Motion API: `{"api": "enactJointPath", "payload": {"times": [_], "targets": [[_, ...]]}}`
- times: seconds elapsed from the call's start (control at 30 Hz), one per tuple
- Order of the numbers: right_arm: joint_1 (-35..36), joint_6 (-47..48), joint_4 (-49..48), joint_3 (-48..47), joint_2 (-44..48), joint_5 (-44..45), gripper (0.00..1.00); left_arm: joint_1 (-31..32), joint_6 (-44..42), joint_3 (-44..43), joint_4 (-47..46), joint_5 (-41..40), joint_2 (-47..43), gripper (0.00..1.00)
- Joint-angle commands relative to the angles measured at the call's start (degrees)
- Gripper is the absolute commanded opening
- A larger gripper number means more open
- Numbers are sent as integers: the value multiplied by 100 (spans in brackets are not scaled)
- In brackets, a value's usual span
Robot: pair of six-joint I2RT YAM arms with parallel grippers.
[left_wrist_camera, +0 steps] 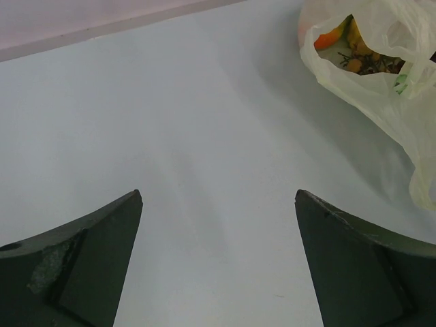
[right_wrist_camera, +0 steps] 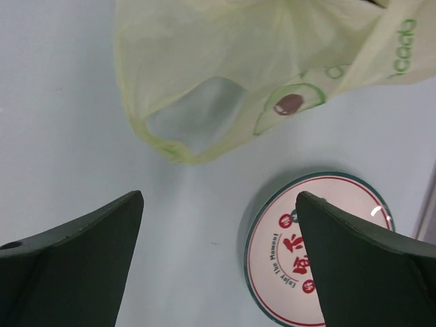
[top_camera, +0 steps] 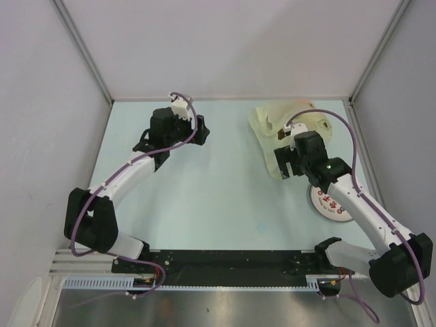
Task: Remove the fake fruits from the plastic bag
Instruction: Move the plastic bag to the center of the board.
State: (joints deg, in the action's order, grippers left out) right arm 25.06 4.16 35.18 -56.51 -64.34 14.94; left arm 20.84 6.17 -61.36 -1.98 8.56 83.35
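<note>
Plastic bag (top_camera: 300, 121) sits far right on the worktop (top_camera: 204, 197), fake fruits (left_wrist_camera: 354, 51) peeking from its left-facing mouth; right pincer (right_wrist_camera: 218, 197), wide and empty, hangs at its near edge, while left pincer (left_wrist_camera: 218, 196), equally wide, is well off left.

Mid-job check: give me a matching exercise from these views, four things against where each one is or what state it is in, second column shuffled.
Things
1. thin pale yellow crinkled plastic bag
2. round white plate with red lettering
3. small plastic fake fruits
4. left gripper

Places or states
A. open, holding nothing, left of the bag
B. inside the bag, showing through its mouth
C. at the far right of the table
D. flat on the table by the bag's near edge

Pairs: 1-C, 2-D, 3-B, 4-A
</note>
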Motion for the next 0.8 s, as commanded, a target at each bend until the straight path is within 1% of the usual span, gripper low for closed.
{"api": "enactJointPath", "payload": {"times": [0.0,0.1,0.13,0.2,0.23,0.27,0.3,0.33,0.4,0.43,0.53,0.7,0.77], "targets": [[-80,190,8,-211,-114,-983,100,60,147,-227,-180,225,23,100],[-273,506,-414,-237,-254,-1238,100,87,156,-314,-101,313,32,100],[-343,446,-755,-246,-246,-1265,100,87,182,-341,12,313,32,100],[-720,8,-1143,-342,-394,-1344,99,87,252,-455,153,287,23,100],[-861,-403,-1371,-456,-500,-1388,98,87,261,-499,354,287,23,100],[-1080,-712,-1452,-692,-623,-1432,96,87,253,-534,408,287,23,100],[-1186,-915,-1522,-816,-728,-1432,90,87,296,-604,478,217,23,100],[-1283,-1274,-1688,-905,-921,-1650,88,87,340,-640,592,-36,23,100],[-1407,-1453,-1882,-1080,-1063,-1949,83,87,445,-710,681,-248,6,100],[-1399,-1462,-2057,-1134,-1185,-2003,82,87,446,-710,690,-336,-47,100],[-1241,-1471,-2208,-1415,-1519,-1951,81,87,446,-649,629,-258,-161,100],[-986,-1612,-2444,-1652,-1950,-2214,80,87,525,-500,585,268,-354,99],[-863,-1577,-2542,-1731,-2178,-2171,80,87,534,-473,558,549,-433,99]]}}
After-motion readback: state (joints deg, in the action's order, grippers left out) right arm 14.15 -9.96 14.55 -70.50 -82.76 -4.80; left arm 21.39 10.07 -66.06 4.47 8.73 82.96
